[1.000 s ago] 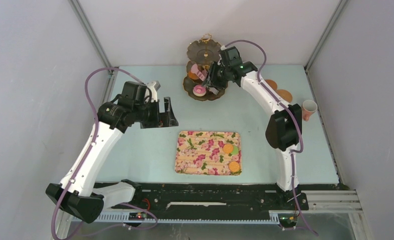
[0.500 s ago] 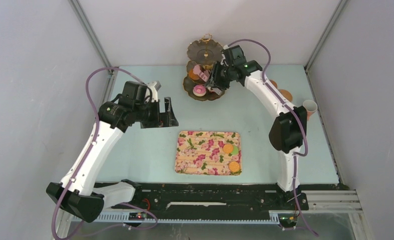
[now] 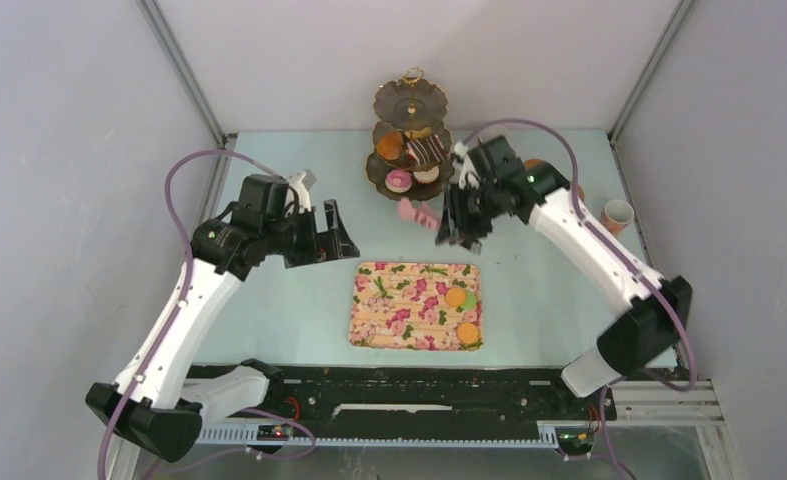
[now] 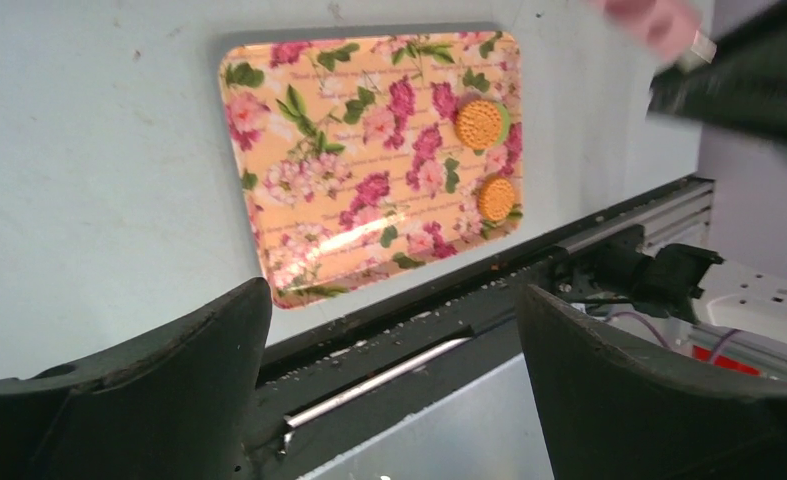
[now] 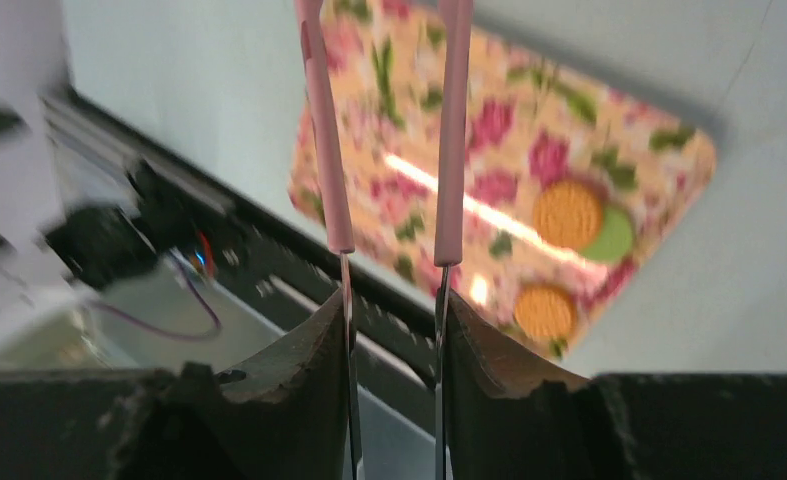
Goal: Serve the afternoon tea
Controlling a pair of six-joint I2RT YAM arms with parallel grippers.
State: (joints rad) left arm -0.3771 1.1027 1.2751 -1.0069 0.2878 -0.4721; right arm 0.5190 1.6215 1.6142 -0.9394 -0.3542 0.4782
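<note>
Outstretched right end effector [image 5: 394, 335] tight on pink tongs [image 5: 451, 130]; left end effector [image 4: 391, 300] apart.

Pink flowers pattern the tray [image 3: 399, 300]; macarons [image 3: 456, 297] are orange, tongs [image 3: 416, 213] and mug [image 3: 618, 214] pink.

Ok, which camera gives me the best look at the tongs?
Right wrist: both pink arms of the tongs run up from the right gripper, which is shut on them. Top external shows only a small pink end; left wrist, a blurred tip in its corner.
</note>
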